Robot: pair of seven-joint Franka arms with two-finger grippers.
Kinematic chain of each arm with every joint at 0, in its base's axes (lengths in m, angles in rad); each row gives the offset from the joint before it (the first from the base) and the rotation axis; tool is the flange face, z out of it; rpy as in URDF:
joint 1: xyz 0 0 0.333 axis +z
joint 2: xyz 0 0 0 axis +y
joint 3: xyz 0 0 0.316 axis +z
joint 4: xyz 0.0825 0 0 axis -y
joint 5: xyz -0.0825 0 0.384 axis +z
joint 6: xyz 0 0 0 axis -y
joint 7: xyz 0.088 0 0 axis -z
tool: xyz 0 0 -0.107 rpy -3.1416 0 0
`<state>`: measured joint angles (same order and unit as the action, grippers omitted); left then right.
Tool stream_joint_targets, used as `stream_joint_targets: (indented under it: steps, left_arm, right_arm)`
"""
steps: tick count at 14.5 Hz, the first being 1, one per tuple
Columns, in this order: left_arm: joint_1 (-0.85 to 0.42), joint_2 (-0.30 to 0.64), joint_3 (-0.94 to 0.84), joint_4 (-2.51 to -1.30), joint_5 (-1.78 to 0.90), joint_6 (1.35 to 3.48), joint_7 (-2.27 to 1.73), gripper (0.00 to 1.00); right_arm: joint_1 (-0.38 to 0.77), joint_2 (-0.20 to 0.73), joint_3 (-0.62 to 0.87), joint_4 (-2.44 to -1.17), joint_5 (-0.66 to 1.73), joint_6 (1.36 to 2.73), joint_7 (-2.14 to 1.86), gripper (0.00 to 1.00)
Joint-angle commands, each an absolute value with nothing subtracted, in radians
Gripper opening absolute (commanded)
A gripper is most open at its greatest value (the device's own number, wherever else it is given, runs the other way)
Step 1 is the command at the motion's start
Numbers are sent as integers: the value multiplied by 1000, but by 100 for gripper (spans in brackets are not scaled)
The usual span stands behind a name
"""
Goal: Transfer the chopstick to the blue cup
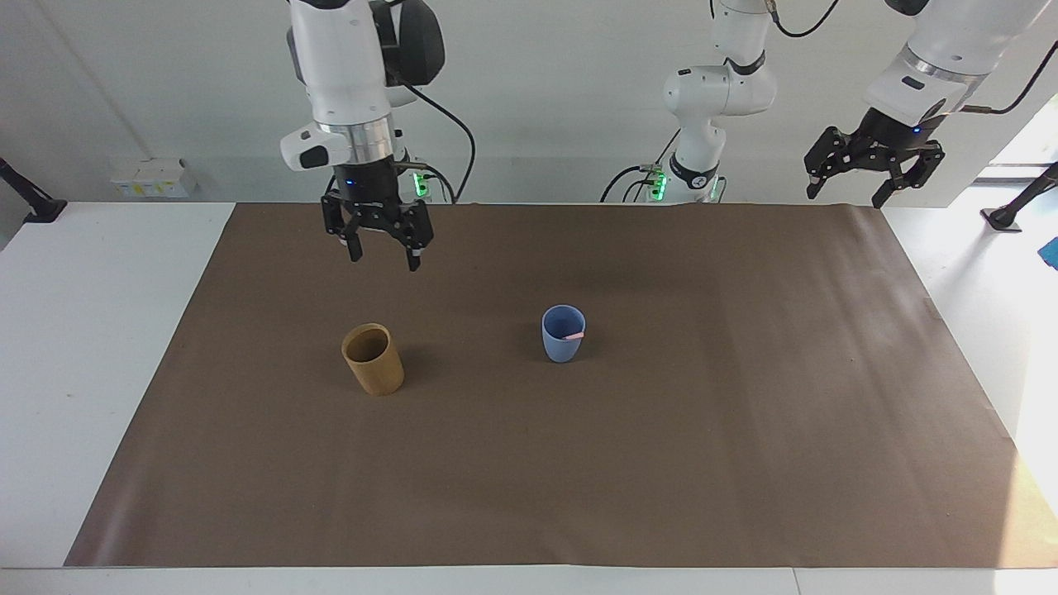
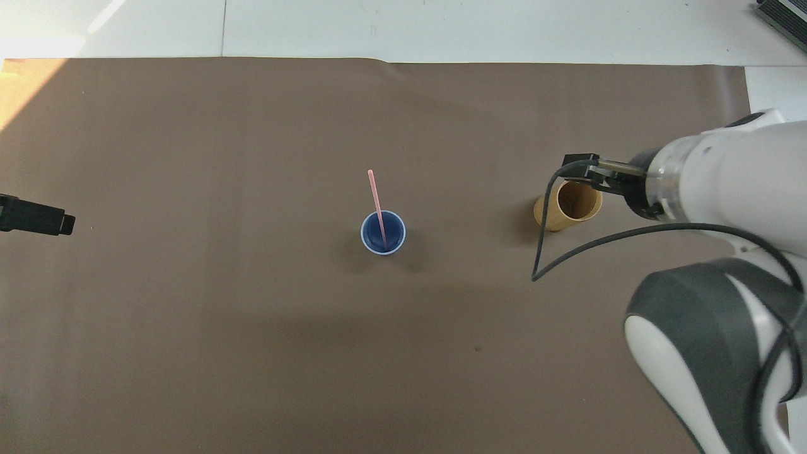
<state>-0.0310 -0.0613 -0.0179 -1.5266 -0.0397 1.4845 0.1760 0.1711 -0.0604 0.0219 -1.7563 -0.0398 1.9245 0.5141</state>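
Chopstick [image 2: 377,202] stands in the blue cup [image 1: 563,341], its top leaning toward twelve o'clock overhead, while the right tool [image 1: 381,245] hangs open and empty above the brown mat [image 1: 579,463], and the left tool [image 1: 868,176], also open, waits at the surface's edge.

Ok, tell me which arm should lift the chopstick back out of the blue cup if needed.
Right. The right gripper hangs open over the mat near the brown cup, closer to the blue cup holding the chopstick. The left gripper waits open at the mat's corner.
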Motion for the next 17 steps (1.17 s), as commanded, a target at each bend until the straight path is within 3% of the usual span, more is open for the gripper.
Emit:
stream_joint_targets:
  steps: [1,5,17]
  left_arm:
    - [-15,-71,-26,-1539,-49,1491,173,100]
    - [-15,-71,-26,-1539,-49,1491,173,100]
    - [-14,-71,-26,-1540,-49,1491,173,100]
  right_arm:
    - [62,-34,35,-1668,-9,1797,416,100]
    - [-9,3,35,-1554,-18,1588,281,100]
    - [-28,-9,51,-1583,26,1635,173,100]
